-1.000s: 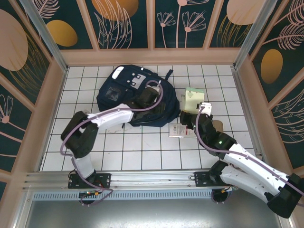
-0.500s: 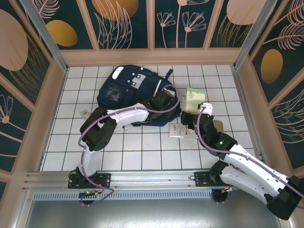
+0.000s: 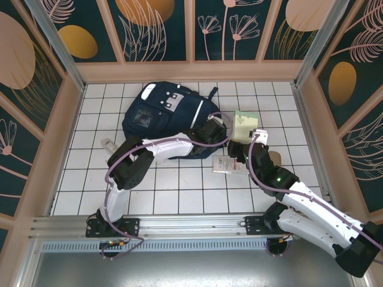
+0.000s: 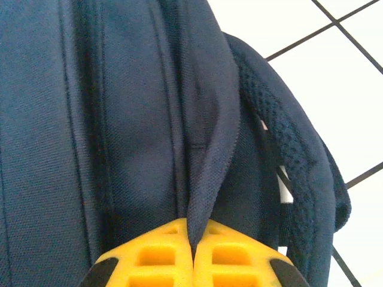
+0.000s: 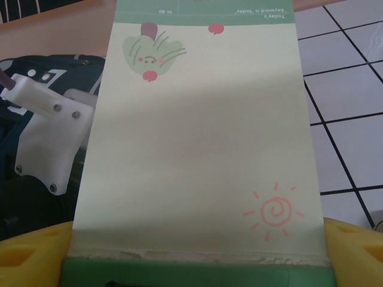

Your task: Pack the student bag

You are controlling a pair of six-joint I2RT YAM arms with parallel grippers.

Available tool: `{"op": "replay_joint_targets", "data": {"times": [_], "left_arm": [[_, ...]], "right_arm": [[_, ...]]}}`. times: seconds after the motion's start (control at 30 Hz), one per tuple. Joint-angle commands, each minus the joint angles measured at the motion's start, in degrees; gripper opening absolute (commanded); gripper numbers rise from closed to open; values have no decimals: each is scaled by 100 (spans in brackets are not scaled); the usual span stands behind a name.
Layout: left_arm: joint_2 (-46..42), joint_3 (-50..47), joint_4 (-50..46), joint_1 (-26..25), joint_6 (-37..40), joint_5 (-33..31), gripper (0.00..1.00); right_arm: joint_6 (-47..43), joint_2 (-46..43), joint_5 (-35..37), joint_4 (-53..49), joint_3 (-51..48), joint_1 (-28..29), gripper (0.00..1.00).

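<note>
Seeing student bag (image 3: 157,113) flat on the white tile floor (image 3: 179,191), far centre-left. Left gripper (image 4: 192,254) pinched together on a navy fabric fold at the bag's right edge, mesh strap (image 4: 287,149) just right of the fold. Further right: right gripper (image 5: 194,263) clamped across a pale green notepad (image 5: 197,149), just beside the bag. Nearer than that: small white card (image 3: 226,164) flat on the tiles.

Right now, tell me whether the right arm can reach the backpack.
Probably yes: the right gripper, holding a notepad, sits close beside the backpack. The left gripper, clamped on a fabric fold there, crowds that side.
</note>
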Motion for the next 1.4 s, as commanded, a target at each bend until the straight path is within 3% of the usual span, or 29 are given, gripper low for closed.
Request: {"op": "replay_joint_targets", "data": {"times": [0.0,0.27,0.63,0.8,0.97,1.03,1.2,1.37], "left_arm": [[-337,-100,-143,43,-75,-539,0],[-1371,-441,-218,38,-141,-770,0],[-2611,-1680,-546,41,406,-115,0],[-2699,-2050,-205,42,388,75,0],[-2251,-1878,-80,36,406,263,1],[-2002,-1789,-70,42,414,322,7],[-1724,-1660,-57,36,323,331,33],[-1598,-1598,-53,41,326,354,32]], "right_arm": [[46,-101,-69,233,-52,-51,70],[-50,-101,-303,402,-89,-51,69],[-68,-71,-557,609,-185,-44,70],[-82,48,-615,687,-142,-43,69],[-47,33,-646,638,-133,-42,69],[-46,-4,-646,596,-128,-42,69],[-46,-35,-645,646,-203,-41,69],[-46,5,-652,653,-182,-33,69]]}}
